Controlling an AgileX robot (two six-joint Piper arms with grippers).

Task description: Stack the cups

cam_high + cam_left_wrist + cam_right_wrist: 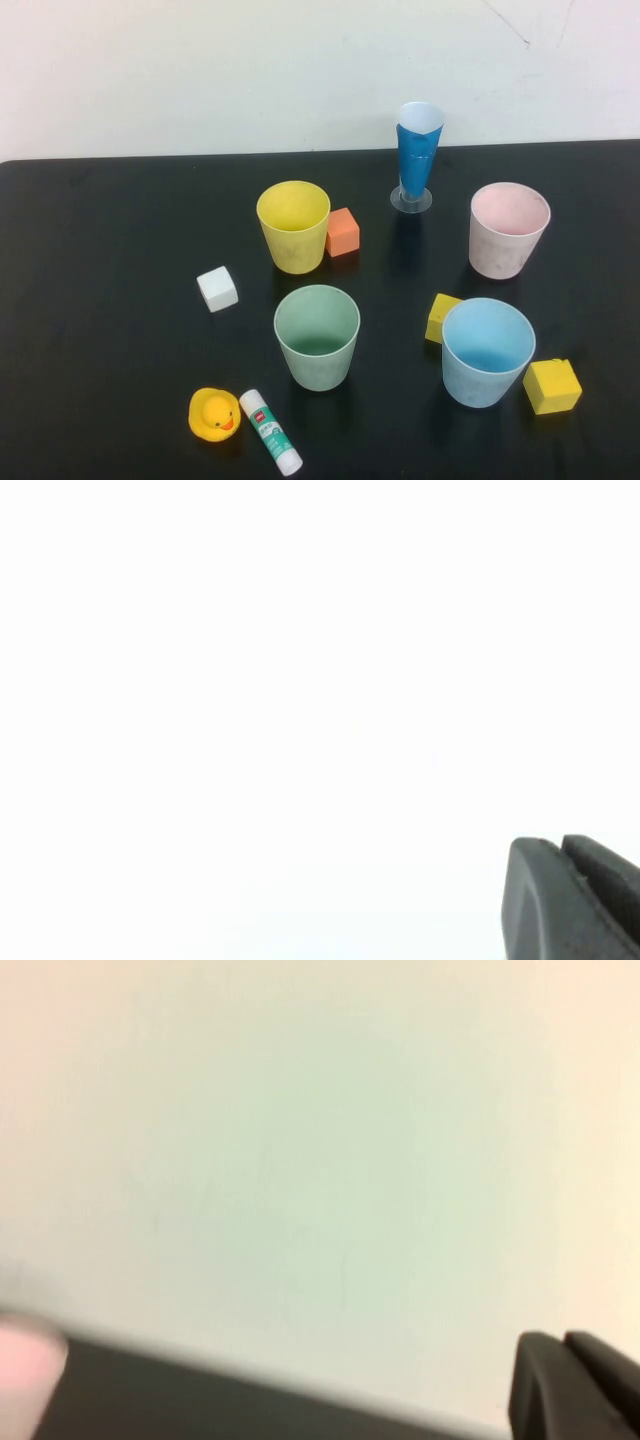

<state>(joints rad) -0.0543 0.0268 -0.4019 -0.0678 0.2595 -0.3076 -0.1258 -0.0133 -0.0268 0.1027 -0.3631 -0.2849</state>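
Cups stand apart and upright on the black table [90, 300]: yellow cup [293, 226] at the back left, pink cup [508, 229] back right, green cup [317, 336] and blue cup [487, 351] nearer (none nested). Left end effector [575, 900] and right end effector [572, 1385] are both closed, empty, off the table, facing a pale wall.

yellow cup [293, 226] | green cup [317, 336] | blue cup [487, 351] | pink cup [508, 229] | upright, apart

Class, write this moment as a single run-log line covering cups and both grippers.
cups: yellow cup, green cup, blue cup, pink cup upright, unstacked | left gripper: shut, off table | right gripper: shut, off table
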